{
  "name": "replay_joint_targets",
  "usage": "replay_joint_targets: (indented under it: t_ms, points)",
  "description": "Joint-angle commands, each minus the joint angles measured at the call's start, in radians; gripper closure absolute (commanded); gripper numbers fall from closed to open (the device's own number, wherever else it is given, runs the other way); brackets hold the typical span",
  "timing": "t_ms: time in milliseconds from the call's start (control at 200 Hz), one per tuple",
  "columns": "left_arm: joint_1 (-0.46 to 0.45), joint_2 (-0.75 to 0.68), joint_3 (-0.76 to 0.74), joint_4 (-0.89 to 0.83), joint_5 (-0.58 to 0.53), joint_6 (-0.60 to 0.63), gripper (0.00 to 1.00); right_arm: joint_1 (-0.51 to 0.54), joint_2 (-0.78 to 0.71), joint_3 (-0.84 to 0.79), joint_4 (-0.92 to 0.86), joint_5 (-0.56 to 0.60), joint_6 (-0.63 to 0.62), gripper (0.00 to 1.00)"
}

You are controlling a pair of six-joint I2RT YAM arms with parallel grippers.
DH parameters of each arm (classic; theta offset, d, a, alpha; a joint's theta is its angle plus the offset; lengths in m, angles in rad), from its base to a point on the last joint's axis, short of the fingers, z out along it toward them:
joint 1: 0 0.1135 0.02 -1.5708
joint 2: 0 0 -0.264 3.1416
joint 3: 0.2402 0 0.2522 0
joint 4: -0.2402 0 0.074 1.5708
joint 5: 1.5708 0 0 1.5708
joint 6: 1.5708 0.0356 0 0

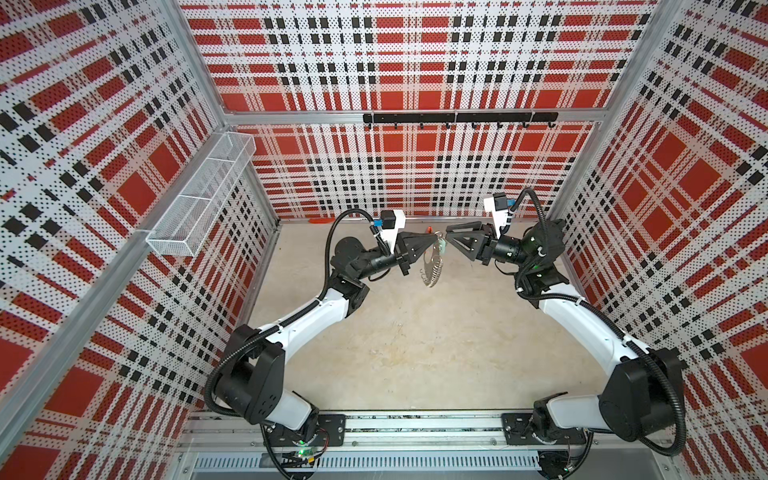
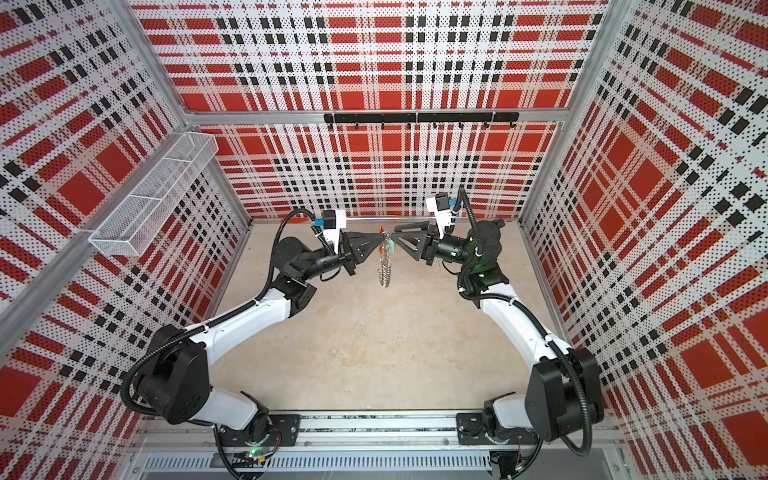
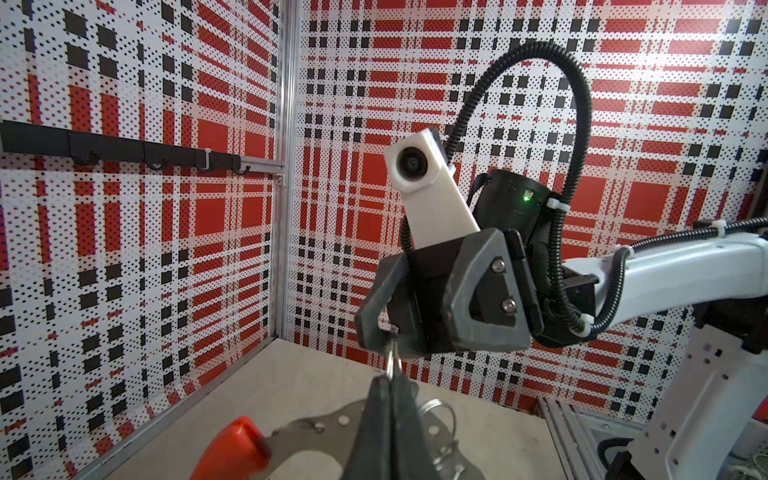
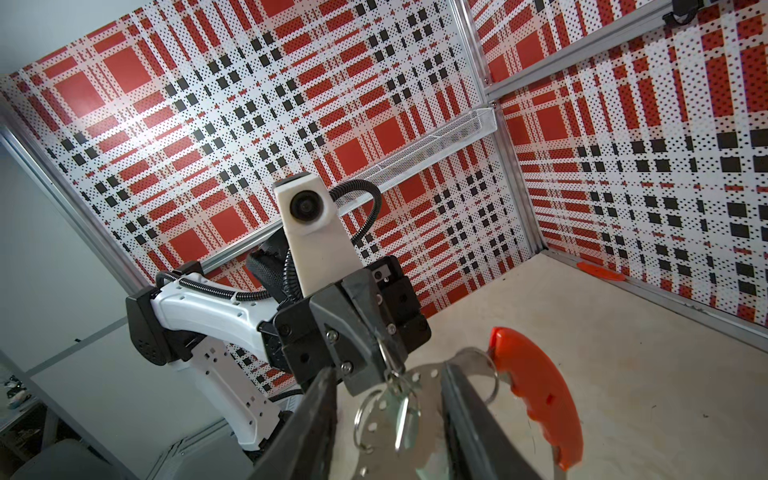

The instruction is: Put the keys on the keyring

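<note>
**A:** Two grippers sit nose to nose above the table (image 1: 415, 353), at the far end. The left gripper (image 1: 435, 240) has its jaws fully closed on the keyring (image 1: 432, 268), pinching a small wire loop (image 3: 392, 363) at its upper edge.

**B:** Why so high?

**A:** My guess is that the hoop hangs free that way. The red segment (image 4: 536, 395) is clear of the surface, so the loops can be reached.

**B:** And the right gripper (image 1: 449, 235)?

**A:** Jaws partly apart, nothing clamped. They straddle the keys (image 4: 405, 415), which dangle just below the left tips, against the hoop's face.

**B:** Threaded already?

**A:** Cannot tell; the rings overlap in the wrist views. The right one is probably placed to steady the key.
</note>
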Motion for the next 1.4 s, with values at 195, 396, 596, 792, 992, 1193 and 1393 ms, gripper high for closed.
replay_joint_targets:
  t_ms: [195, 396, 596, 792, 992, 1193, 1393]
  points:
    - [0.006, 0.000, 0.024, 0.074, -0.001, -0.019, 1.00, 0.027, 0.031, 0.026, 0.039, -0.020, -0.005, 0.65]
    - [0.012, -0.008, 0.018, 0.078, 0.003, -0.019, 1.00, 0.028, 0.016, 0.025, 0.012, -0.016, -0.025, 0.81]
    - [0.017, -0.016, 0.006, 0.084, 0.003, -0.019, 1.00, 0.027, -0.018, 0.037, -0.113, -0.002, -0.120, 0.93]
    - [0.022, -0.017, 0.006, 0.089, 0.011, -0.019, 1.00, 0.018, -0.039, 0.074, -0.247, 0.008, -0.224, 0.95]
    - [0.016, -0.017, 0.005, 0.110, 0.015, -0.019, 1.00, 0.008, -0.034, 0.099, -0.328, 0.011, -0.266, 0.94]
    - [-0.001, -0.008, 0.012, 0.154, 0.005, -0.019, 1.00, 0.037, 0.004, 0.085, -0.268, -0.014, -0.209, 0.90]
    - [-0.007, 0.007, 0.022, 0.169, 0.004, -0.019, 1.00, 0.060, 0.004, 0.091, -0.275, -0.006, -0.217, 0.85]
